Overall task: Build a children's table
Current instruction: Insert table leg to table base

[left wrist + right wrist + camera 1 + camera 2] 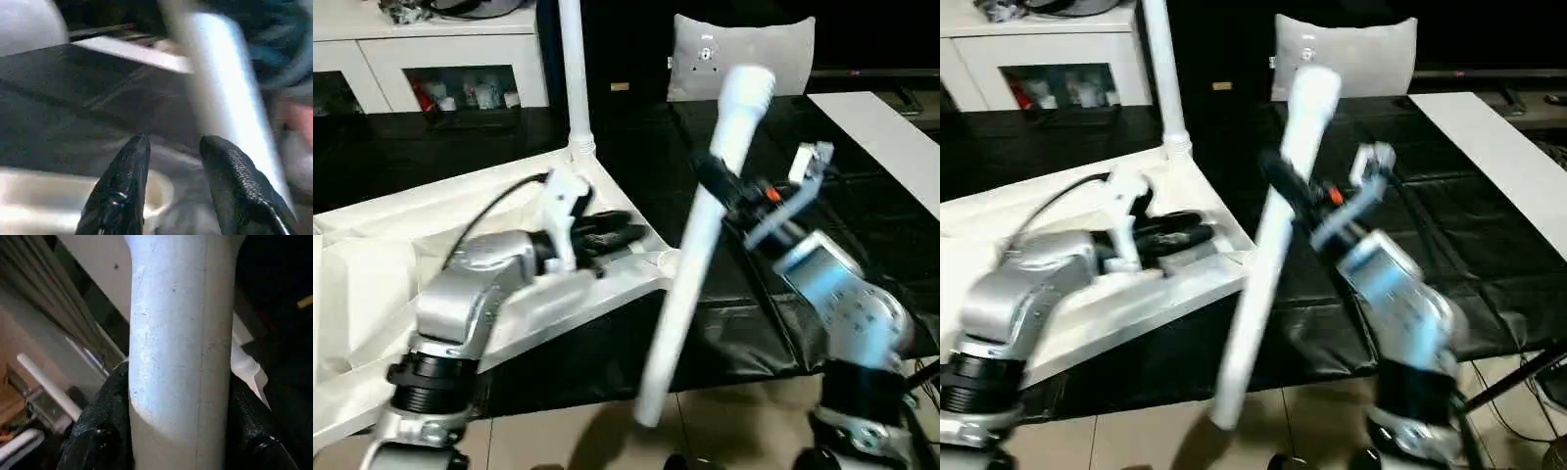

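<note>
The children's table top lies upside down on the black-sheeted work table. One white leg stands upright in its far corner socket. My left gripper hovers over the near right corner socket, open, with nothing between its fingers. To the right, my right gripper is shut on a second white leg. This leg is tilted, with its wide end up and away from me and its thin end down past the work table's front edge. In the right wrist view the leg sits between both black fingers.
The black sheet ends at the work table's front edge, with tiled floor below. A white cabinet stands at the back left, a pale cushion at the back middle, and a white board at the right.
</note>
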